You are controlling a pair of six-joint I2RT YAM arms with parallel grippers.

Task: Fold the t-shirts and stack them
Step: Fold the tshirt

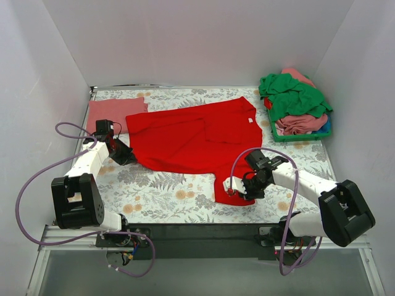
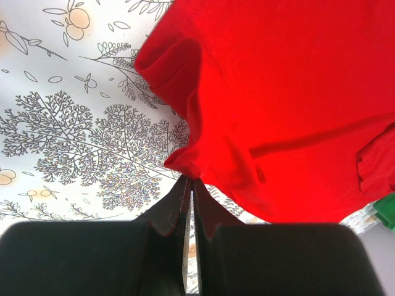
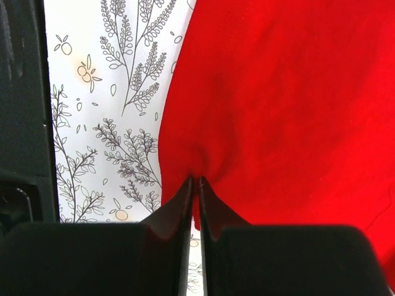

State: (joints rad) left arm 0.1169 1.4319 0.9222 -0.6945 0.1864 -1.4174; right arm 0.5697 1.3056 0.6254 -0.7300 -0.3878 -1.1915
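Note:
A bright red t-shirt lies spread across the middle of the floral tablecloth. My left gripper is shut on a bunched fold at the shirt's left edge; in the left wrist view the red t-shirt gathers right at the tips of the left gripper. My right gripper is shut on the shirt's near right end, and the right wrist view shows the red cloth puckered between the tips of the right gripper. A folded salmon-pink t-shirt lies flat at the back left.
At the back right a tray holds a heap of loose t-shirts, a green one on top of pink ones. White walls close the table in on three sides. Purple cables loop off both arms.

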